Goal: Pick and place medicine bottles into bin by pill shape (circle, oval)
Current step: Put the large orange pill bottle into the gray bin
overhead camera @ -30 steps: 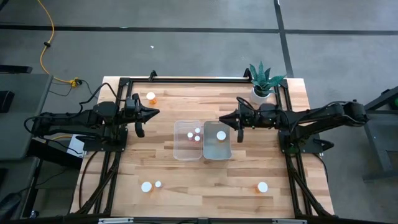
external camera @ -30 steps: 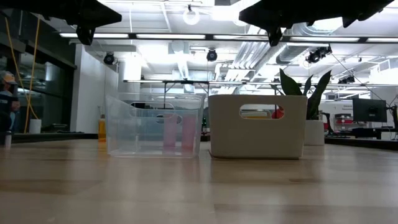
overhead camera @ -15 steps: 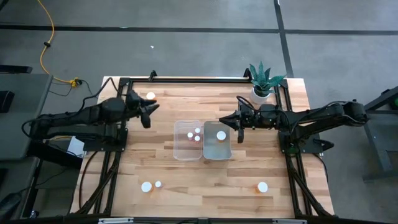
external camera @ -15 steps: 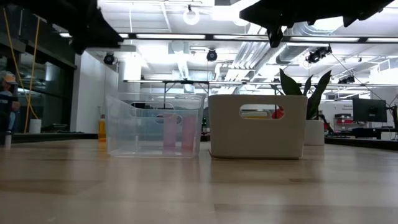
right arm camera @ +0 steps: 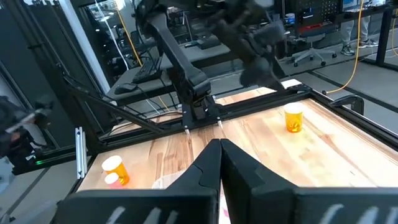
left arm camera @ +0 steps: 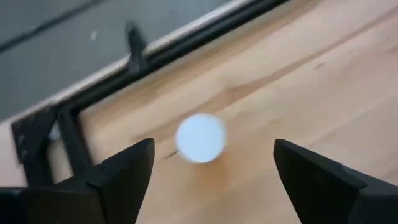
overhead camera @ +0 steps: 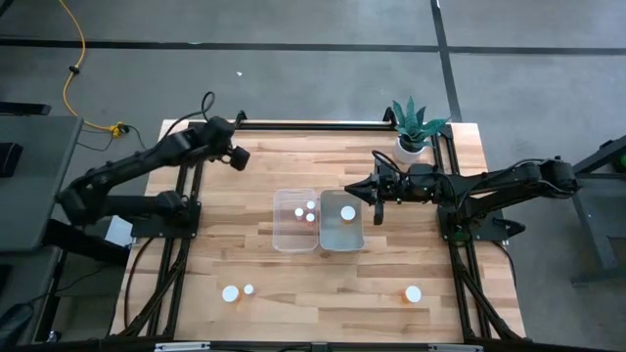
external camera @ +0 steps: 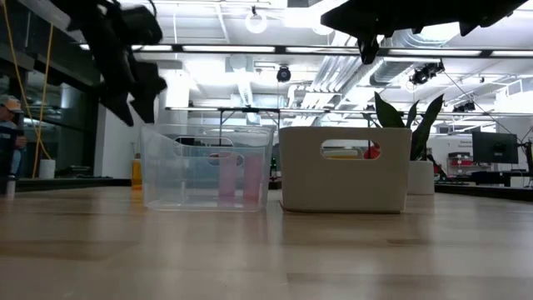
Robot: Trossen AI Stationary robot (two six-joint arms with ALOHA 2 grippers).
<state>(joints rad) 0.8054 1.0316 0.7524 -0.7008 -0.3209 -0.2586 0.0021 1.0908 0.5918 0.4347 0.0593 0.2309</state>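
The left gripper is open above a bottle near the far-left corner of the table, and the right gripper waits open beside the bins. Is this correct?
Not quite: the right gripper is shut, as the right wrist view shows its fingers pressed together. The left gripper is indeed open above the bottle, and the right one waits by the bins.

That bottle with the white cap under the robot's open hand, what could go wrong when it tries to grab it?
The left hand is open above the bottle, which stands near the table's black frame. If it comes down off-centre, a finger might tip the bottle and let it roll, or bump that frame. The right hand, shut, waits over the white bin.
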